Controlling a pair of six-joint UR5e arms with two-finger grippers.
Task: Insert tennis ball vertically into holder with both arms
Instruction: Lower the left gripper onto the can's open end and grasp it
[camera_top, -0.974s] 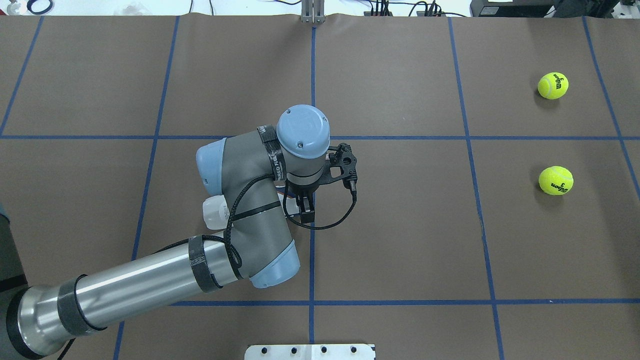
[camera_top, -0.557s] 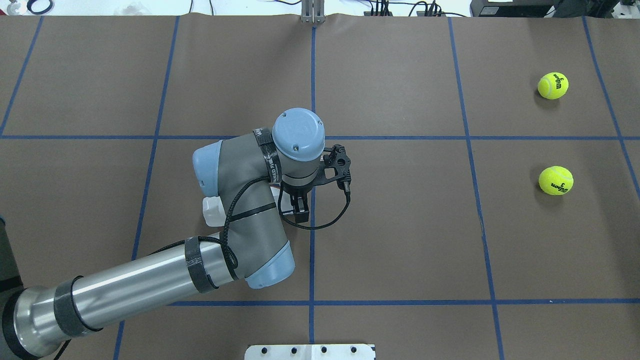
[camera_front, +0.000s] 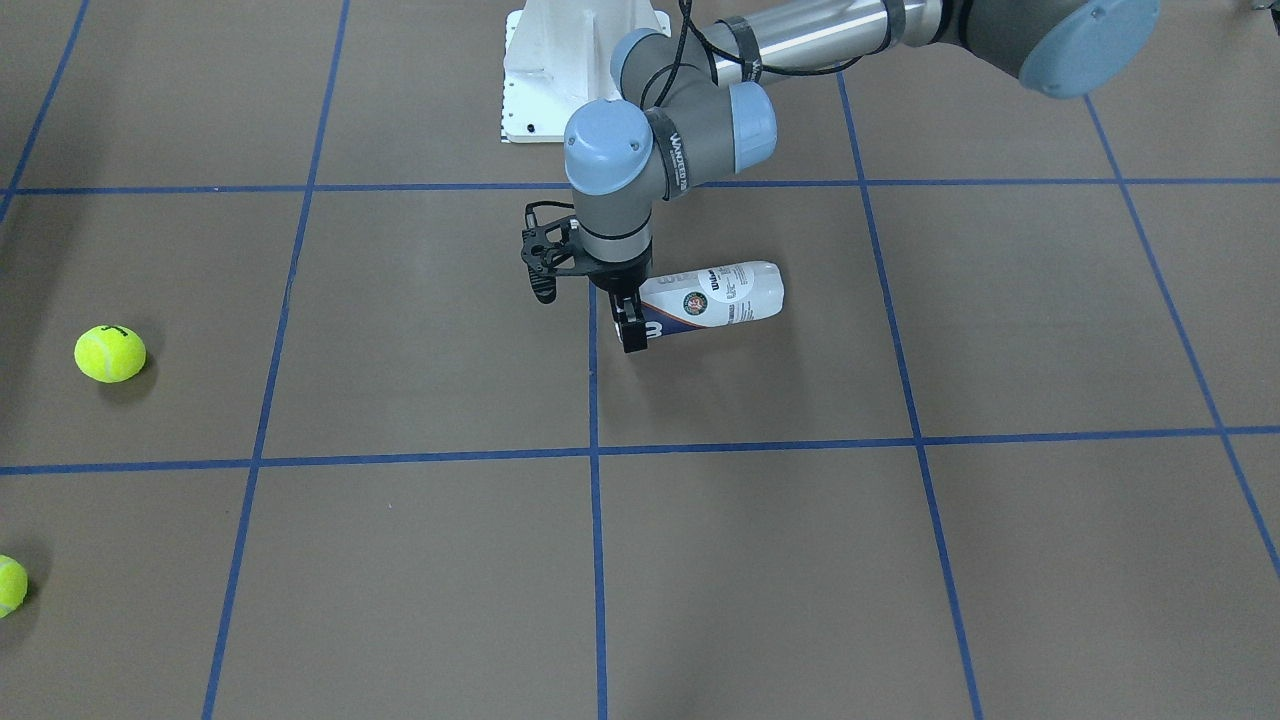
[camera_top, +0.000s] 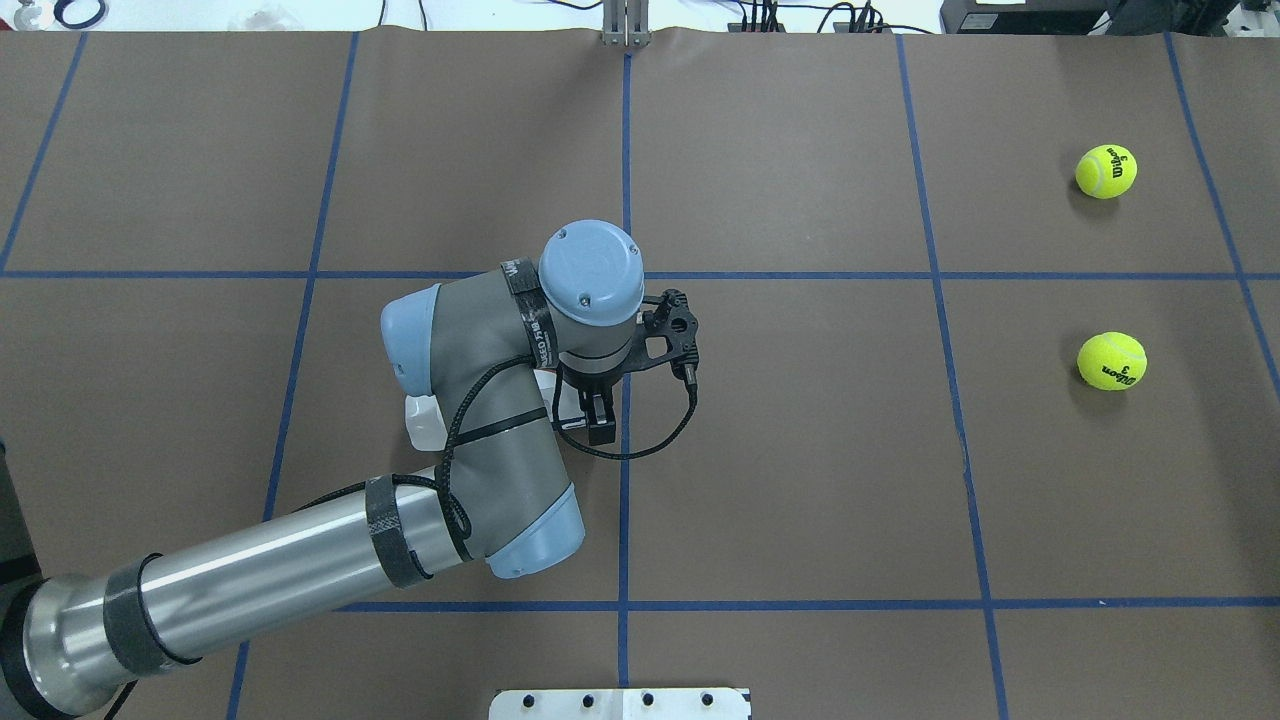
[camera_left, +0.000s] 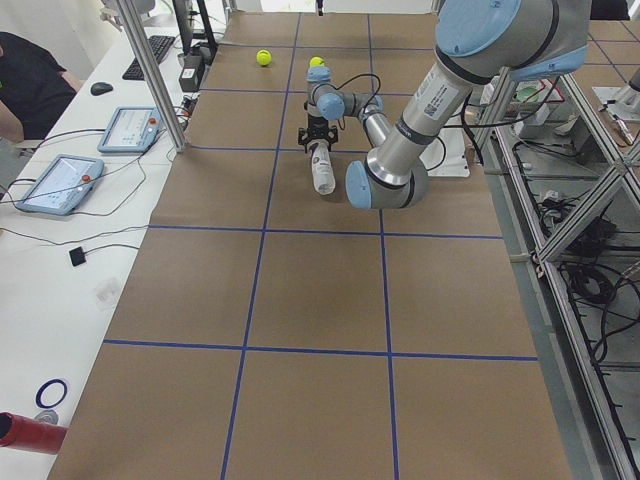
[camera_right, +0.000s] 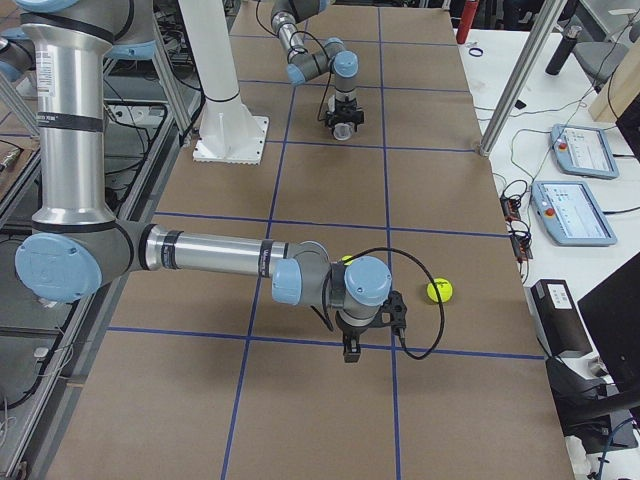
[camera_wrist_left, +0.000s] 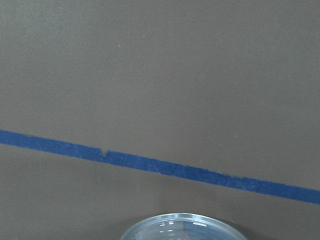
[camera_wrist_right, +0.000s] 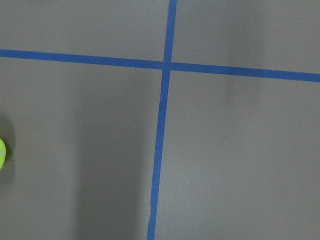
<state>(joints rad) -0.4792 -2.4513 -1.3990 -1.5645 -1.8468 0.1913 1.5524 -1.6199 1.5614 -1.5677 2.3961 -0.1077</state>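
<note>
The left arm (camera_top: 480, 400) has slid slightly toward the left edge of the tabletop (camera_top: 150, 420), carrying its gripper (camera_top: 598, 425) along and hiding more of the holder (camera_top: 424, 420).

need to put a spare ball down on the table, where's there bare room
Free: the table between the can and the far ball and near ball; also the far left squares. Crowded: the centre, where the left arm and its pincer cover the can.

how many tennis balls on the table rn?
2. Both on the robot's right: far ball, and near ball closer to its base. The left arm may hide more.
</note>
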